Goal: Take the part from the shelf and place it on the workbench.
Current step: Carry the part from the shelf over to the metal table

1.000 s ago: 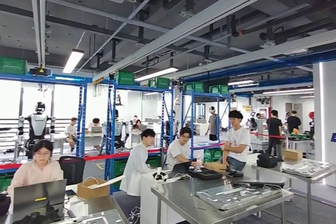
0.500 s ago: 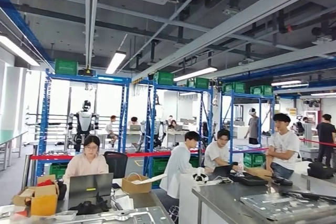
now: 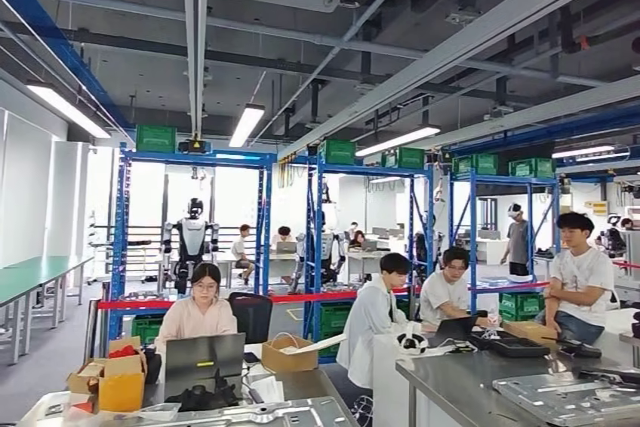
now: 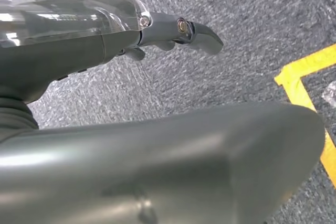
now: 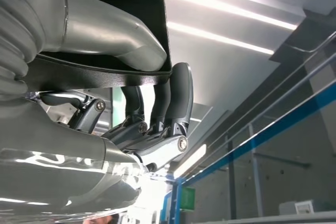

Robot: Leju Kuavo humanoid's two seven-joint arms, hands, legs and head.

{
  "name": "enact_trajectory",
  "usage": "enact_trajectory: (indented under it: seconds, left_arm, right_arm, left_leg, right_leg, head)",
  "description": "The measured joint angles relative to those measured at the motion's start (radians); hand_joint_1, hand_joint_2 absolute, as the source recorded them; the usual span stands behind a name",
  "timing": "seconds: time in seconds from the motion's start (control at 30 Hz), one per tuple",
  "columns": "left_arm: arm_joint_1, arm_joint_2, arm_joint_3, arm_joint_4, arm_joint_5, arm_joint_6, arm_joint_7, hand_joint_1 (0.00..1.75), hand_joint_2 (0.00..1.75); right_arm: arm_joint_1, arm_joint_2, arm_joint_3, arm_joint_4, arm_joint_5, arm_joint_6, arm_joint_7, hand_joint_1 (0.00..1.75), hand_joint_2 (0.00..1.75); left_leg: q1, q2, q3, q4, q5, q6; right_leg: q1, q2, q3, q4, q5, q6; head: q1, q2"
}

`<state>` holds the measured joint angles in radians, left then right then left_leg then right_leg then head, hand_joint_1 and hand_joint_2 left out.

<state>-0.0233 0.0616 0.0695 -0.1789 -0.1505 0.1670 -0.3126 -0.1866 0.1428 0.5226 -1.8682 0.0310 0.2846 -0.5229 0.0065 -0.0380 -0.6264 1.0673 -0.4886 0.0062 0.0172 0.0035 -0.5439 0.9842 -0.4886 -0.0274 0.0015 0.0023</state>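
Note:
In the right wrist view my right hand [image 5: 118, 103] grips a flat black part [image 5: 130, 19] with cut-outs; the thumb lies across one face and the dark fingers [image 5: 174, 98] curl around its edge, with ceiling lights behind. My left hand [image 4: 118, 40] hangs over grey carpet with its fingers [image 4: 198, 32] stretched out and nothing in it. In the head view a steel workbench [image 3: 453, 377] with a flat metal panel [image 3: 573, 397] on it stands at the lower right. A second steel surface [image 3: 226, 415] lies along the bottom edge.
Blue shelf racks [image 3: 264, 237] with green bins stand across the room, with another robot [image 3: 192, 242] behind them. Several people sit at laptops between the benches. Cardboard boxes [image 3: 121, 382] sit at the lower left. Yellow floor tape [image 4: 305, 87] runs near my left hand.
The whole head view has slid to the right, so the camera has turned left. The steel workbench now sits nearer the right edge, and a green table has come in at the left.

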Motion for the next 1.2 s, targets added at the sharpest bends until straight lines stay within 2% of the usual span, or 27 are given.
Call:
enact_trajectory:
  seconds: [0.1,0.13,0.17,0.2,0.27,0.3,0.33,0.43,0.5,0.53,0.6,0.63,0.67,0.7,0.77,0.8,0.83,0.87,0.9,0.97,1.0,1.03,1.07,1.13,1.17,1.2]
  left_arm:
    - [-0.001,0.001,0.001,0.0,-0.002,0.001,0.001,0.0,1.75]
    - [0.0,0.002,0.002,0.0,-0.002,0.002,0.001,0.0,1.75]
    - [0.001,0.002,0.002,0.0,-0.002,0.002,0.001,0.0,1.75]
    - [0.002,0.002,0.002,0.0,-0.002,0.002,0.001,0.0,1.75]
    - [0.003,0.002,0.003,0.0,-0.003,0.001,0.0,0.0,1.75]
    - [0.001,0.002,0.004,0.0,-0.003,0.001,0.0,0.0,1.75]
    - [0.0,0.002,0.004,0.0,-0.003,0.0,-0.002,0.0,1.75]
    - [0.002,0.002,0.007,0.0,-0.005,-0.001,-0.005,0.0,1.75]
    - [0.003,0.002,0.009,0.0,-0.006,-0.001,-0.006,0.0,1.75]
    - [0.003,0.002,0.01,0.0,-0.006,-0.001,-0.006,0.0,1.75]
    - [0.003,0.003,0.013,0.0,-0.006,-0.001,-0.007,0.0,1.75]
    - [0.003,0.003,0.014,0.0,-0.006,-0.001,-0.008,0.0,1.75]
    - [0.004,0.003,0.014,0.0,-0.007,-0.001,-0.009,0.0,1.75]
    - [0.004,0.003,0.015,0.0,-0.007,-0.002,-0.01,0.0,1.75]
    - [0.004,0.002,0.015,0.0,-0.008,-0.002,-0.012,0.0,1.75]
    - [0.003,0.0,0.015,0.0,-0.008,-0.003,-0.014,0.0,1.75]
    - [0.003,-0.001,0.015,0.0,-0.008,-0.003,-0.015,0.0,1.75]
    - [0.003,-0.003,0.015,0.0,-0.008,-0.004,-0.016,0.0,1.75]
    - [0.003,-0.003,0.015,0.0,-0.009,-0.004,-0.016,0.0,1.75]
    - [0.003,-0.003,0.016,0.0,-0.01,-0.006,-0.017,0.0,1.75]
    - [0.002,-0.003,0.016,0.0,-0.01,-0.007,-0.018,0.0,1.75]
    - [0.0,-0.003,0.016,0.0,-0.01,-0.008,-0.018,0.0,1.75]
    - [-0.001,-0.002,0.016,0.0,-0.01,-0.008,-0.018,0.0,1.75]
    - [0.0,0.0,0.017,0.0,-0.01,-0.007,-0.018,0.0,1.75]
    - [0.003,0.001,0.018,0.0,-0.011,-0.006,-0.017,0.0,1.75]
    - [0.005,0.001,0.019,0.0,-0.012,-0.005,-0.017,0.0,1.75]
  right_arm:
    - [0.005,0.003,-0.001,0.008,0.0,0.0,-0.001,1.75,1.75]
    - [0.007,0.003,-0.001,0.011,0.0,0.0,-0.001,1.75,1.75]
    - [0.009,0.003,-0.002,0.014,0.0,0.0,-0.001,1.75,1.75]
    - [0.01,0.003,-0.002,0.016,0.0,0.0,-0.001,1.75,1.75]
    - [0.011,0.003,-0.003,0.018,0.0,0.0,-0.001,1.75,1.75]
    - [0.011,0.004,-0.003,0.019,-0.001,0.0,-0.002,1.75,1.75]
    - [0.011,0.005,-0.003,0.019,-0.001,0.001,-0.002,1.75,1.75]
    - [0.012,0.006,-0.002,0.019,-0.003,0.004,-0.003,1.75,1.75]
    - [0.011,0.006,-0.002,0.018,-0.004,0.005,-0.003,1.75,1.75]
    - [0.011,0.006,-0.002,0.018,-0.004,0.005,-0.003,1.75,1.75]
    - [0.012,0.006,-0.002,0.018,-0.005,0.006,-0.003,1.75,1.75]
    - [0.013,0.005,-0.002,0.018,-0.006,0.007,-0.003,1.75,1.75]
    - [0.014,0.005,-0.001,0.018,-0.006,0.008,-0.003,1.75,1.75]
    - [0.014,0.005,-0.001,0.018,-0.006,0.009,-0.003,1.75,1.75]
    - [0.013,0.005,-0.001,0.017,-0.007,0.009,-0.003,1.75,1.75]
    - [0.013,0.005,-0.001,0.017,-0.007,0.009,-0.003,1.75,1.75]
    - [0.012,0.005,-0.001,0.017,-0.008,0.01,-0.003,1.75,1.75]
    - [0.012,0.006,0.0,0.016,-0.008,0.01,-0.003,1.75,1.75]
    - [0.011,0.006,0.0,0.016,-0.008,0.011,-0.003,1.75,1.75]
    - [0.012,0.007,0.0,0.014,-0.009,0.011,-0.003,1.75,1.75]
    - [0.011,0.008,0.0,0.014,-0.009,0.012,-0.003,1.75,1.75]
    - [0.01,0.009,0.001,0.013,-0.009,0.012,-0.004,1.75,1.75]
    - [0.009,0.01,0.001,0.013,-0.009,0.012,-0.004,1.75,1.75]
    - [0.01,0.011,0.001,0.014,-0.009,0.012,-0.003,1.75,1.75]
    - [0.012,0.011,0.001,0.015,-0.009,0.012,-0.003,1.75,1.75]
    - [0.013,0.011,0.001,0.016,-0.009,0.012,-0.003,1.75,1.75]
  left_leg:
    - [0.005,0.017,-0.079,0.17,-0.086,-0.012]
    - [0.009,0.02,-0.1,0.213,-0.097,-0.016]
    - [0.014,0.022,-0.105,0.222,-0.09,-0.021]
    - [0.019,0.025,-0.089,0.191,-0.065,-0.027]
    - [0.027,0.037,-0.023,0.065,-0.004,-0.041]
    - [0.029,0.042,0.004,0.012,0.011,-0.04]
    - [0.028,0.045,0.02,-0.018,0.014,-0.036]
    - [0.022,0.042,0.029,-0.031,0.002,-0.006]
    - [0.02,0.038,0.04,-0.033,-0.004,0.009]
    - [0.019,0.036,0.046,-0.033,-0.008,0.015]
    - [0.013,0.033,0.057,-0.033,-0.019,0.024]
    - [0.008,0.031,0.064,-0.033,-0.025,0.027]
    - [0.004,0.028,0.074,-0.033,-0.033,0.029]
    - [0.001,0.025,0.085,-0.033,-0.041,0.031]
    - [-0.001,0.019,0.11,-0.035,-0.059,0.031]
    - [0.0,0.016,0.12,-0.038,-0.067,0.029]
    - [0.001,0.015,0.126,-0.041,-0.074,0.026]
    - [0.003,0.014,0.132,-0.044,-0.076,0.022]
    - [0.004,0.014,0.138,-0.047,-0.074,0.017]
    - [0.004,0.017,0.148,-0.036,-0.069,0.01]
    - [0.003,0.019,0.141,-0.012,-0.068,0.008]
    - [0.004,0.02,0.119,0.032,-0.075,0.006]
    - [0.005,0.021,0.083,0.089,-0.09,0.003]
    - [0.01,0.022,0.0,0.194,-0.14,-0.009]
    - [0.014,0.023,-0.028,0.214,-0.158,-0.017]
    - [0.019,0.024,-0.042,0.202,-0.156,-0.025]
  right_leg:
    - [-0.004,-0.012,0.004,-0.007,0.002,-0.001]
    - [-0.006,-0.015,0.004,-0.006,0.0,0.0]
    - [-0.007,-0.017,0.006,-0.006,-0.002,0.003]
    - [-0.01,-0.019,0.008,-0.005,-0.005,0.008]
    - [-0.013,-0.02,0.014,0.0,-0.015,0.021]
    - [-0.013,-0.02,0.015,0.005,-0.021,0.029]
    - [-0.012,-0.021,0.016,0.009,-0.027,0.035]
    - [-0.015,-0.02,0.019,0.017,-0.033,0.049]
    - [-0.02,-0.017,0.001,0.063,-0.05,0.057]
    - [-0.021,-0.015,-0.026,0.115,-0.069,0.059]
    - [-0.02,-0.014,-0.111,0.251,-0.114,0.058]
    - [-0.019,-0.014,-0.15,0.303,-0.124,0.054]
    - [-0.016,-0.013,-0.175,0.322,-0.116,0.048]
    - [-0.011,-0.012,-0.181,0.302,-0.089,0.04]
    - [0.008,-0.008,-0.15,0.177,0.003,0.018]
    - [0.017,-0.006,-0.131,0.117,0.035,0.006]
    - [0.024,-0.005,-0.117,0.074,0.053,-0.004]
    - [0.028,-0.003,-0.109,0.049,0.057,-0.011]
    - [0.029,-0.002,-0.102,0.039,0.048,-0.017]
    - [0.025,-0.003,-0.073,0.013,0.045,-0.024]
    - [0.022,-0.004,-0.055,0.004,0.042,-0.026]
    - [0.018,-0.005,-0.039,-0.005,0.037,-0.024]
    - [0.016,-0.006,-0.026,-0.009,0.03,-0.022]
    - [0.011,-0.006,-0.003,-0.01,0.01,-0.016]
    - [0.008,-0.005,0.01,-0.01,-0.001,-0.013]
    - [0.004,-0.005,0.026,-0.01,-0.013,-0.009]
  head:
    - [0.0,0.0]
    - [0.0,0.0]
    - [0.0,0.0]
    - [0.0,0.0]
    - [0.0,0.0]
    - [0.0,0.0]
    - [0.0,0.0]
    - [-0.001,0.0]
    - [-0.001,0.0]
    - [-0.001,0.0]
    - [-0.001,0.0]
    - [-0.001,0.0]
    - [-0.001,0.0]
    - [-0.001,0.0]
    - [-0.001,0.0]
    - [-0.001,0.0]
    - [-0.001,0.0]
    - [-0.001,0.0]
    - [0.0,0.0]
    - [0.0,0.0]
    - [0.0,0.0]
    - [0.0,0.0]
    - [0.0,0.0]
    - [0.0,0.0]
    - [0.0,0.0]
    - [0.0,0.0]
